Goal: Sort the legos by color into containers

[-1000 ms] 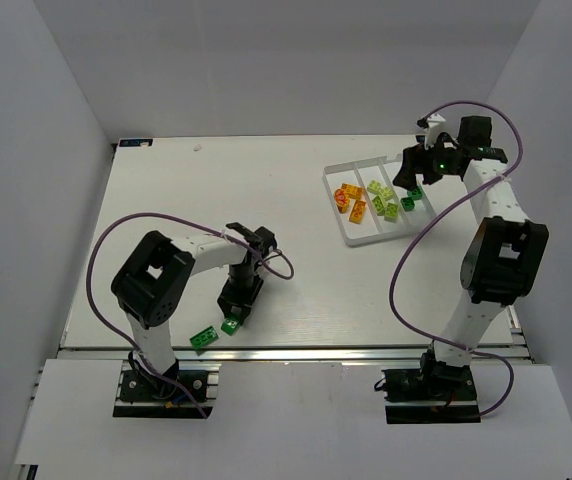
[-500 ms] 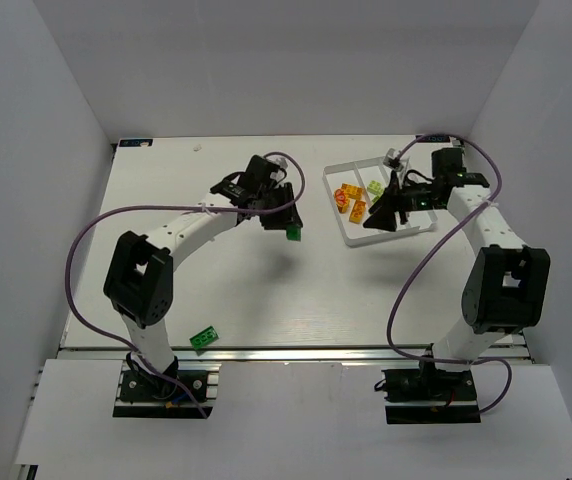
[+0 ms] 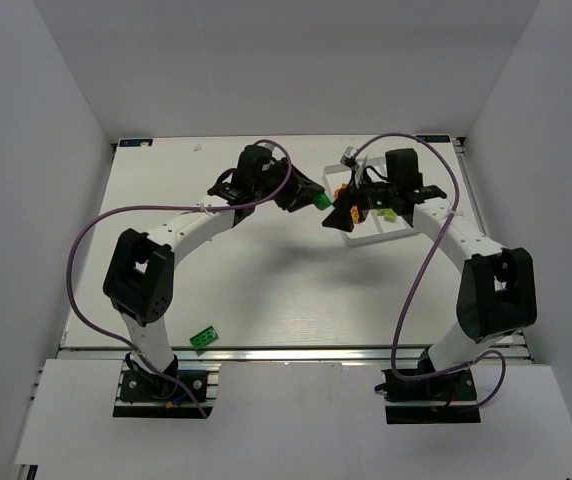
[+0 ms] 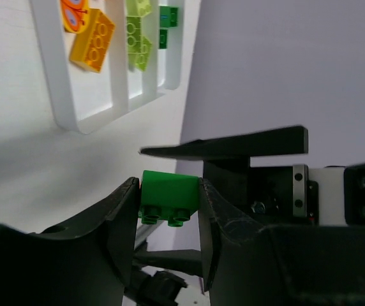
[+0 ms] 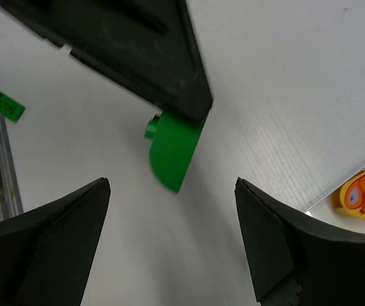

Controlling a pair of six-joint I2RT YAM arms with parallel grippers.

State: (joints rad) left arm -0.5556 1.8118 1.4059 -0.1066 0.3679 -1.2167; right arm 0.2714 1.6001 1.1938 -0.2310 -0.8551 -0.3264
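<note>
- Green brick (image 4: pixel 168 197) is pinched tight between the fingers of the left gripper (image 3: pixel 301 193). It's up off the table (image 3: pixel 266 285), roughly 1 o'clock from the table's middle in the top view.
- The right gripper (image 5: pixel 170 185) is spread wide with nothing in it. It faces the brick from the 3 o'clock side, near but not touching.
- Looks like a mid-air handoff to me. To do it well, I'd straddle only the bit of brick poking out past the left fingers and close on its flat sides, not the studs. The left shouldn't let go until the right has a firm pinch.
- The tray (image 4: pixel 48 95) sits just past the right gripper. The dark green pieces (image 4: pixel 168 16) are in the compartment furthest from the orange ones (image 4: pixel 92 39), so this brick belongs there.
- One stray green lego (image 3: pixel 203 338) lies at 7 o'clock on the table, well apart from everything.
</note>
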